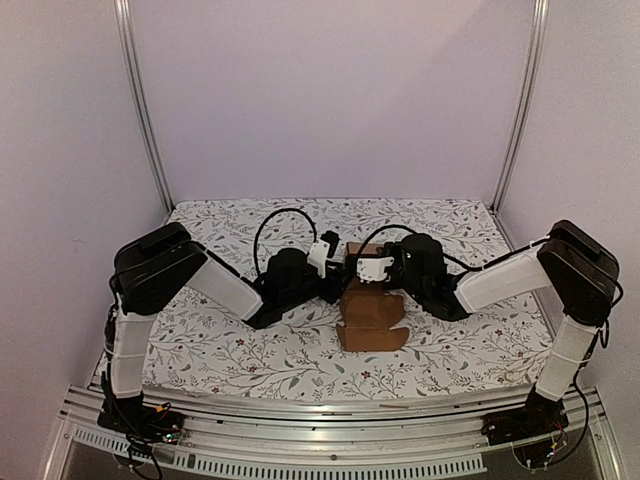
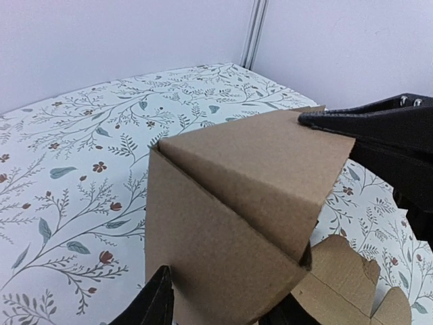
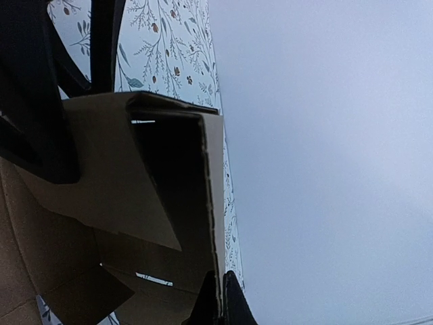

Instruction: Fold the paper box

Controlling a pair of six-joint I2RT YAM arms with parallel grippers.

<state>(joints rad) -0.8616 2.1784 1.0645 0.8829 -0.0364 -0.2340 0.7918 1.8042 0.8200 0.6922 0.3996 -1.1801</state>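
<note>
Box [image 1: 370, 322] stands mid-table on the floral cloth [image 1: 230, 340], between the two arms, half formed: its walls are up as a rough sleeve, while a loose flap [image 2: 345, 277] with cut tabs lies spread on the cloth at its near side. The right gripper [image 3: 218, 303] is clamped tight on the thin edge of one upright panel, and the left wrist view shows its black fingertip pinching the top corner of a slanted panel. The left gripper [image 2: 223, 308] straddles the lower part of the box, with a finger [image 2: 157, 305] on each side of a folded corner; the jaws stand partly apart, and whether they press the cardboard or merely flank it cannot be told. The step in hand looks like squaring up the body and bringing a top panel over, with the right arm as the anchor. Perhaps half of the folding is done, since the spread flap is not tucked. The next move probably calls for the left gripper to take a firm hold of a free panel and turn it along its crease while the right lets go. The cardboard looks light and springy, so a loose pinch may let the panel pop back or the box slide on the cloth
</note>
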